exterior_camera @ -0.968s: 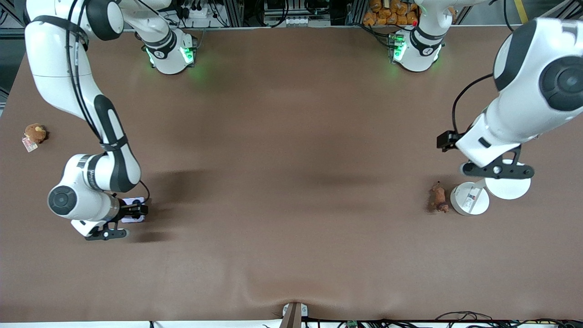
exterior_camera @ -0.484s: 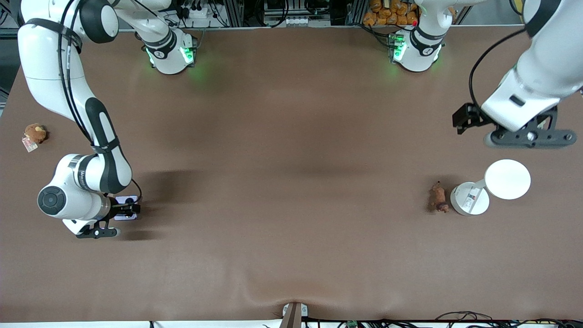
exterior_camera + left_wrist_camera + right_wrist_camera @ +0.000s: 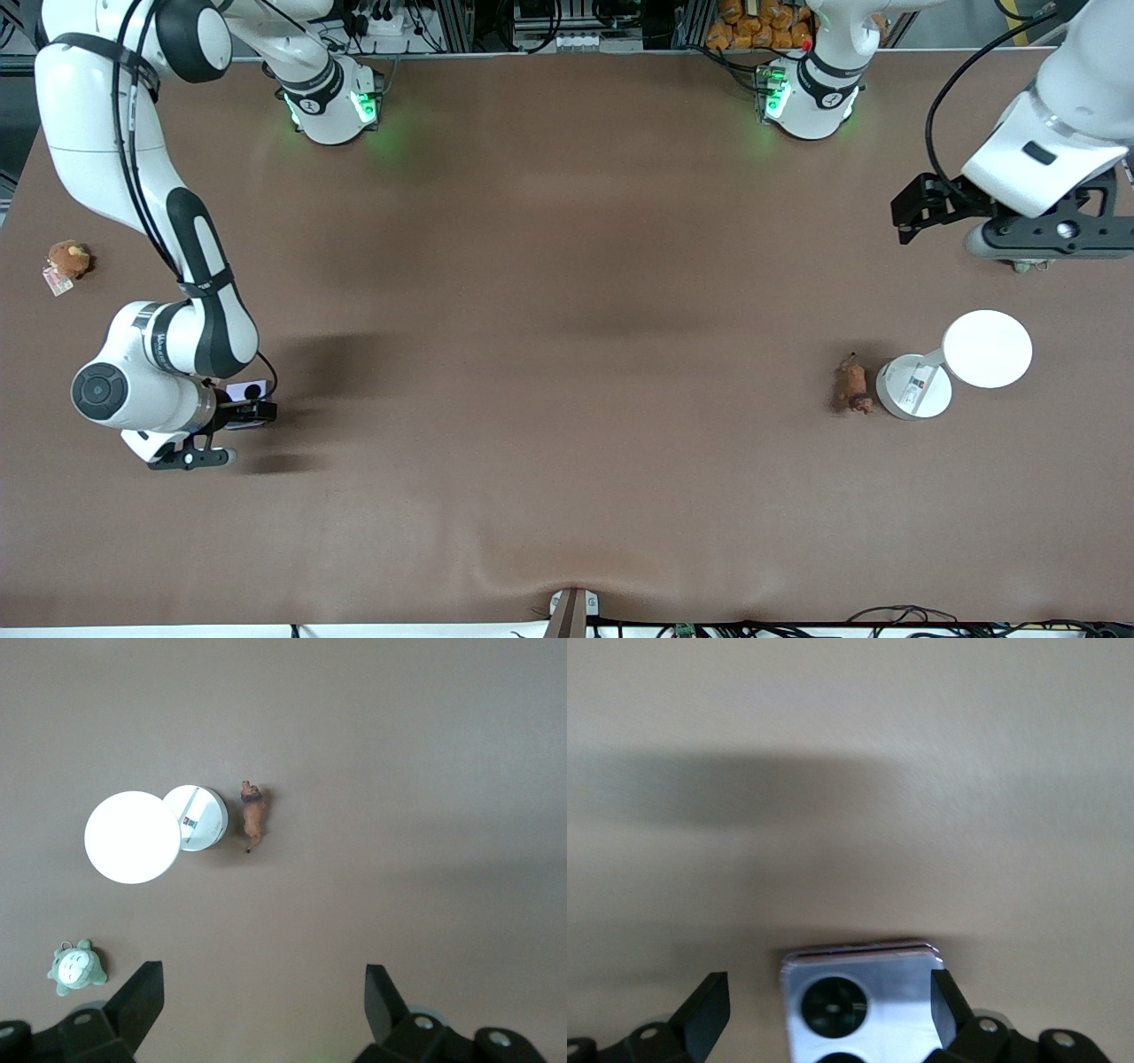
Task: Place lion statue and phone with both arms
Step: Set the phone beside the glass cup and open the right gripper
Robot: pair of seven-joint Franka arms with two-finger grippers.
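Both items lie on the brown worktop (image 3: 567,310); placing looks nearly done.
Small orange-brown lion statue (image 3: 853,385) lower right beside white discs; left end effector (image 3: 1019,264) apart, upper right. Pale lavender folded phone (image 3: 247,391) lower left between the spread fingers of the right end effector (image 3: 232,432), seemingly released.

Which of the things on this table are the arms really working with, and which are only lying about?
Part of the job:
- lion statue, lying beside the white lamp
- phone, flat on the table between the right gripper's open fingers

Just lying about:
- white lamp, two round discs
- brown plush toy, at the right arm's end of the table
- grey-green plush, seen whole only in the left wrist view
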